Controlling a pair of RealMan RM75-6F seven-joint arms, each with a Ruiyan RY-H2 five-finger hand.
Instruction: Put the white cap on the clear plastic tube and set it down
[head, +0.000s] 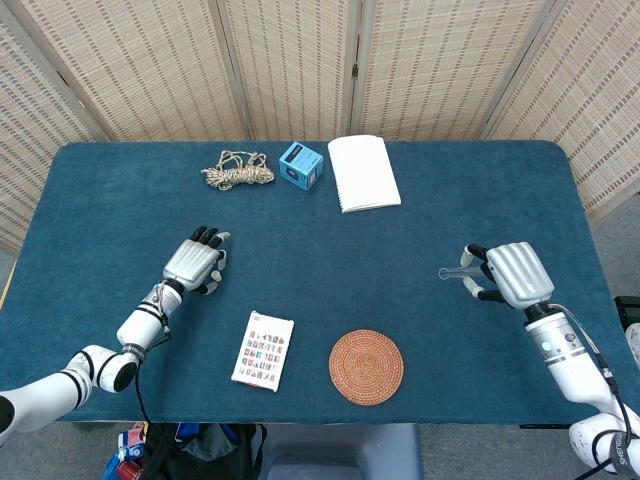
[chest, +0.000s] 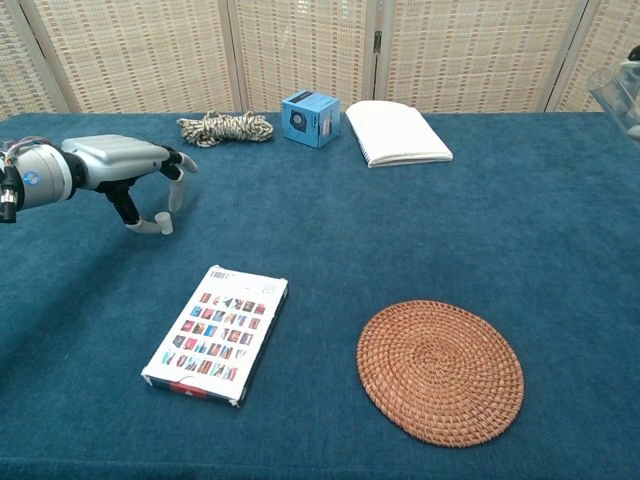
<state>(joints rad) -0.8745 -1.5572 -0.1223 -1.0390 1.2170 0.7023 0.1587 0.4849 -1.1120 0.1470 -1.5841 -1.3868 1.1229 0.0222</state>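
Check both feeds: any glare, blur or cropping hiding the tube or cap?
Head view: even light, sharp; clear plastic tube faint against the cloth in the right hand. Chest view: tube cropped at the right edge; white cap sharp beside the left hand.

Tube (chest: 612, 88) cut off by right edge in chest view, right hand (head: 508, 273) out of frame there. Cap (chest: 164, 223) visible between left thumb and fingers in head view.

Two robot arms of glossy white rounded segments with black joint bands and thin black cables alongside, ending in a silver-backed left hand (head: 195, 266) and a matching ribbed silver right hand (head: 510, 274), both with black-and-pale fingers.
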